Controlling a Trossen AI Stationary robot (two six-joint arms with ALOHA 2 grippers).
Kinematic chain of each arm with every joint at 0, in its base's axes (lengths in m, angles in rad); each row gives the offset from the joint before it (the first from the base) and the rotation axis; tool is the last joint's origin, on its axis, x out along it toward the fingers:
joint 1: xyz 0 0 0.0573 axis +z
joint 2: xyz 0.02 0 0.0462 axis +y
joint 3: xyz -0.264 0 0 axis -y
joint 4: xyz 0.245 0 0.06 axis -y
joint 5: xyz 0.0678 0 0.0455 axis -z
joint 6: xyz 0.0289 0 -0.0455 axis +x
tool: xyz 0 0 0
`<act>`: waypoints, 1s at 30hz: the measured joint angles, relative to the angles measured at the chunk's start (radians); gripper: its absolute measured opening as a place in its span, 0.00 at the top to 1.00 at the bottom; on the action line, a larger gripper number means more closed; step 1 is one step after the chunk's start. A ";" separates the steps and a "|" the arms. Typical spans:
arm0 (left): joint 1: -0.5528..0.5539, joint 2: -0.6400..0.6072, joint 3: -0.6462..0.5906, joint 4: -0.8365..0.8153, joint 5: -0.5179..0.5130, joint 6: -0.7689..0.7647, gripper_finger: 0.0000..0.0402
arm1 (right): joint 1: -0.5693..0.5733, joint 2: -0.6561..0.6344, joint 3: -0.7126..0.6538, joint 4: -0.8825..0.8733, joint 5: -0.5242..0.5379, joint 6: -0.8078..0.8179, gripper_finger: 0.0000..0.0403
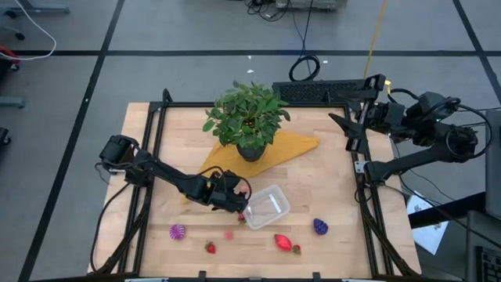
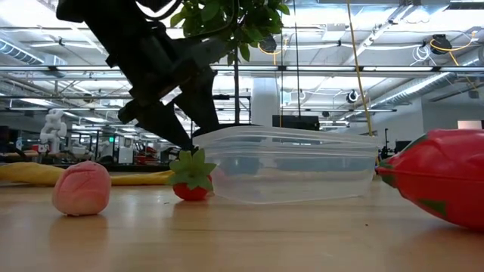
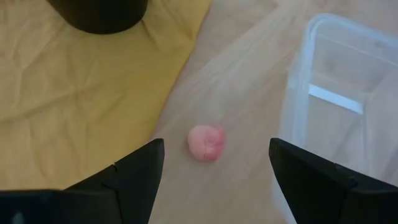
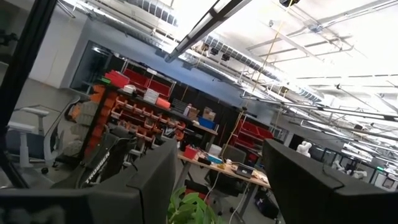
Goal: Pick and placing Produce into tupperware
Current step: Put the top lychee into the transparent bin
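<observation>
Hovering my left claw (image 3: 214, 180) wide open and empty over the pink fruit (image 3: 206, 142) just beside the clear tub (image 1: 266, 207). Picking step, I reckon: I need to drop straight, close on it, then lift over the wall. Right arm waits folded at the table's edge.

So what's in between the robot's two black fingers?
A small pink round fruit lies on bare wood between the left gripper's open fingers, beside the clear tupperware. The left wrist view shows it.
</observation>
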 joint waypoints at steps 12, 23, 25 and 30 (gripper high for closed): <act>0.000 0.026 0.002 0.029 0.025 0.017 0.27 | 0.000 0.017 -0.001 0.000 0.000 0.000 0.43; 0.005 0.051 0.000 0.049 0.055 0.024 0.27 | 0.000 0.032 -0.001 0.000 0.000 0.000 0.43; 0.005 0.051 0.000 0.053 0.055 0.025 0.27 | 0.000 0.031 -0.001 0.000 0.000 0.000 0.43; 0.005 0.051 0.000 0.052 0.055 0.034 0.27 | 0.000 0.032 -0.001 0.000 0.000 0.000 0.43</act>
